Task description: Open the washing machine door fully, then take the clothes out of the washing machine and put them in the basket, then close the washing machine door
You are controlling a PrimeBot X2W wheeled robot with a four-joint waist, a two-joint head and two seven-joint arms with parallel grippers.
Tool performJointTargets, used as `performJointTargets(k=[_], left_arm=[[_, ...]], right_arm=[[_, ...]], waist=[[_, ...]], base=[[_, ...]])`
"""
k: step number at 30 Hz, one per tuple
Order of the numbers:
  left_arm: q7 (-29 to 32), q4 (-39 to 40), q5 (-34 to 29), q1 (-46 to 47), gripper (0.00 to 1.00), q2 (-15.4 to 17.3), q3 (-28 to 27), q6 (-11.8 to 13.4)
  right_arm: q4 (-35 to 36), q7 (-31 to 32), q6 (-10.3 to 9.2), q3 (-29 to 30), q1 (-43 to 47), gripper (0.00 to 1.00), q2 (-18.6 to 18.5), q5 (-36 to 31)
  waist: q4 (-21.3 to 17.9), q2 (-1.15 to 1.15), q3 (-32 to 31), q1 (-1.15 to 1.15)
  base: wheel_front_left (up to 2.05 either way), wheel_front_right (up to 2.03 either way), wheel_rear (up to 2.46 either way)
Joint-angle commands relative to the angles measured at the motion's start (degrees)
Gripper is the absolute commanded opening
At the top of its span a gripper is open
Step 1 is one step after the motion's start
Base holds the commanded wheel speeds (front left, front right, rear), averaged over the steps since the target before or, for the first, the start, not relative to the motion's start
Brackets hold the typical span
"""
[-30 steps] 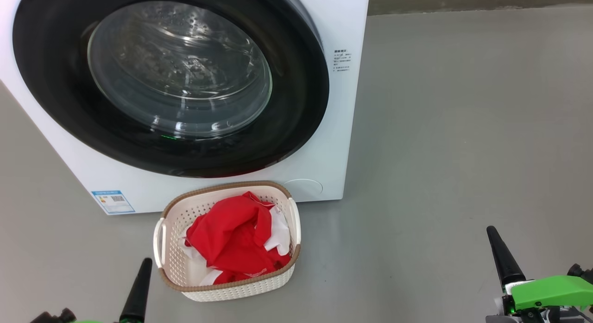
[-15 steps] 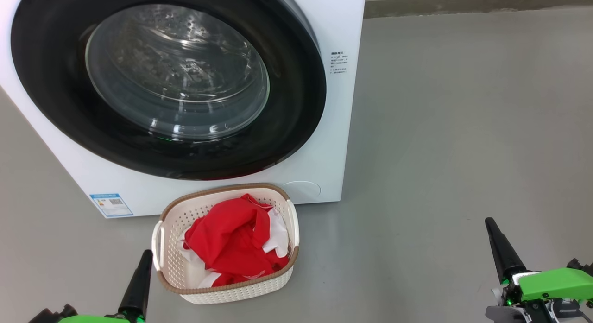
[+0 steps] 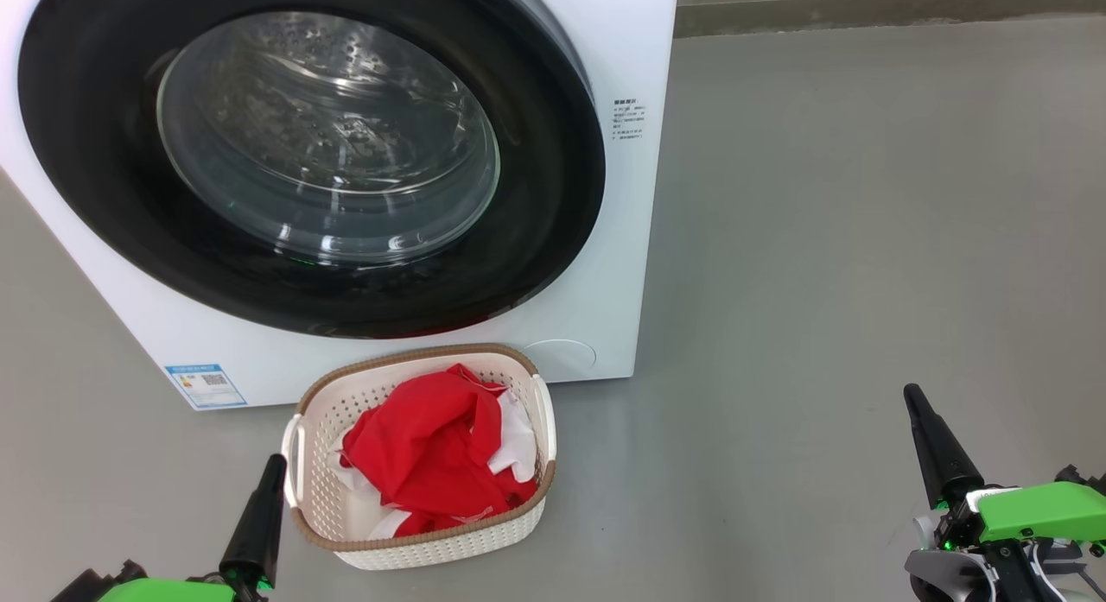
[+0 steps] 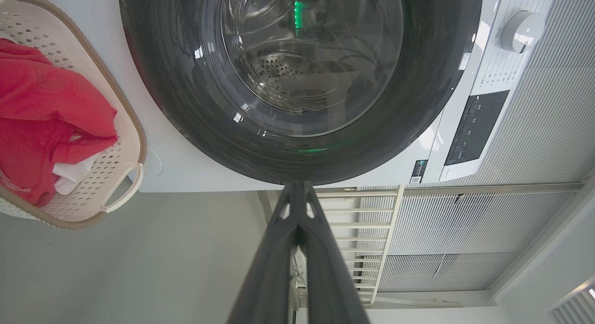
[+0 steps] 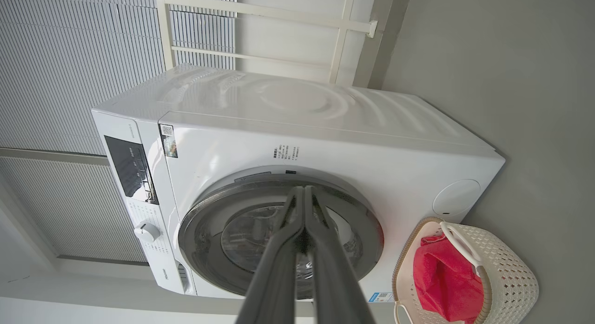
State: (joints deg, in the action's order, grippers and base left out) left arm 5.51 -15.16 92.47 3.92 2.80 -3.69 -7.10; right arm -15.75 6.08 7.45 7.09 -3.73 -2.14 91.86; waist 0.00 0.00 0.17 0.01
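Note:
The white washing machine point(image 3: 631, 239) stands at the upper left of the head view. Its round black-rimmed door point(image 3: 311, 153) lies closed against the front, and steel drum shows through the glass. On the floor before it sits the cream basket point(image 3: 304, 490) with the red and white clothes point(image 3: 428, 451) piled inside. My left gripper point(image 3: 275, 462) is shut and empty, just left of the basket. Far off at the lower right, my right gripper point(image 3: 912, 395) is shut and empty. The door point(image 4: 297, 82), basket point(image 4: 123, 138) and clothes point(image 4: 42, 115) appear in the left wrist view, the machine point(image 5: 302, 124) and basket point(image 5: 506, 268) in the right wrist view.
Bare grey floor point(image 3: 864, 239) spreads to the right of the machine up to a dark skirting strip. A blue-edged label point(image 3: 206, 384) sits on the machine's lower left corner. Slatted blinds and a white frame point(image 5: 260, 31) stand behind the machine.
The whole head picture has shifted a little, so the camera moved. Both grippers have risen slightly in the picture and stay shut. Door, basket and clothes are unchanged.

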Motion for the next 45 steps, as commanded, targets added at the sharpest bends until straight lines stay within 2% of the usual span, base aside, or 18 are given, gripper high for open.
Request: performJointTargets(k=[1,45], left_arm=[[0.39,1.13,0.31,2.2,0.0,0.63,-2.1,-0.38],[0.68,1.12,0.0,2.23,0.0,0.38,-2.47,-0.38]], right_arm=[[1.74,0.22,0.03,-0.8,-2.43,0.0,-0.94,0.49],[1.73,0.34,0.03,-0.66,-2.44,0.0,-0.84,0.37]], waist=[[0.0,0.0,0.0,0.0],[0.0,0.0,0.0,0.0]], base=[[0.0,0.0,0.0],[0.0,0.0,0.0]])
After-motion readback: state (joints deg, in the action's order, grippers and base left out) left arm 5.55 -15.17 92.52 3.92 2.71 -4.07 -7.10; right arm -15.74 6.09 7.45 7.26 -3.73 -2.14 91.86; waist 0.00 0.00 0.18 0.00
